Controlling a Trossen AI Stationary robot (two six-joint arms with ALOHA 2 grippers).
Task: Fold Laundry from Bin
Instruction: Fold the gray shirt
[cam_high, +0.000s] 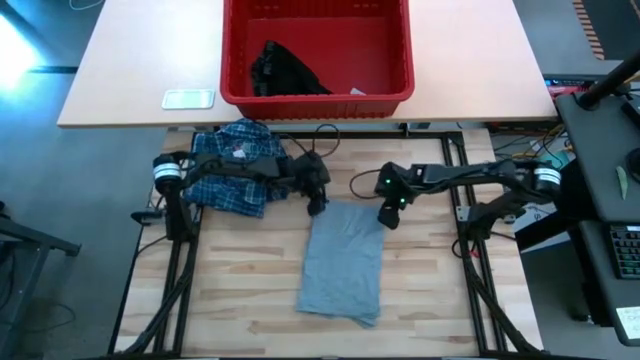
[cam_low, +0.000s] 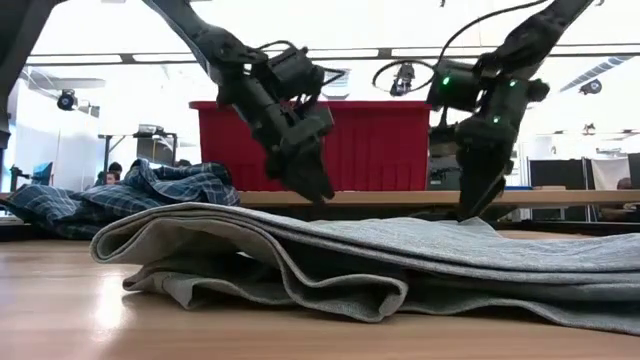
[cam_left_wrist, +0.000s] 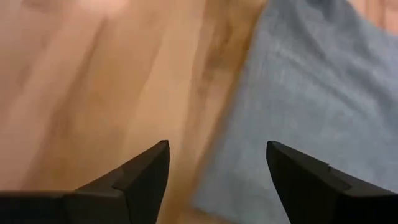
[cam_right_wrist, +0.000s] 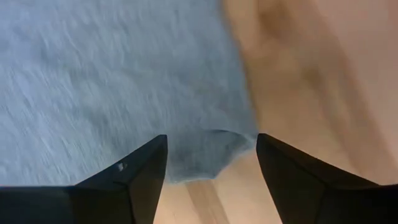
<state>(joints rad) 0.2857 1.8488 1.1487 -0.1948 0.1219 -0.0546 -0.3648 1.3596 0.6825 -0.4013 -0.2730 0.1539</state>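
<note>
Grey T-shirt (cam_high: 342, 262) lies folded lengthwise mid-counter (cam_high: 250, 300). Left hand (cam_high: 317, 207) and right hand (cam_high: 388, 218) hang over its two far corners, fingers spread, grasping nothing. Best pinch both corners evenly, taking every layer, then carry them toward the near hem. Plaid shirt (cam_high: 235, 165) heaped just beside the left arm could snag. Black garment (cam_high: 283, 72) waits in the red bin (cam_high: 318, 97).

Light wooden plank surface (cam_high: 250, 290) with black metal frame rails (cam_high: 180, 270) along both sides. Beyond it a tan smooth tabletop (cam_high: 140, 60) carrying a small pale rectangular card (cam_high: 188, 98) (maybe a label, too small to tell). Dark desk (cam_high: 610, 150) at right edge.
</note>
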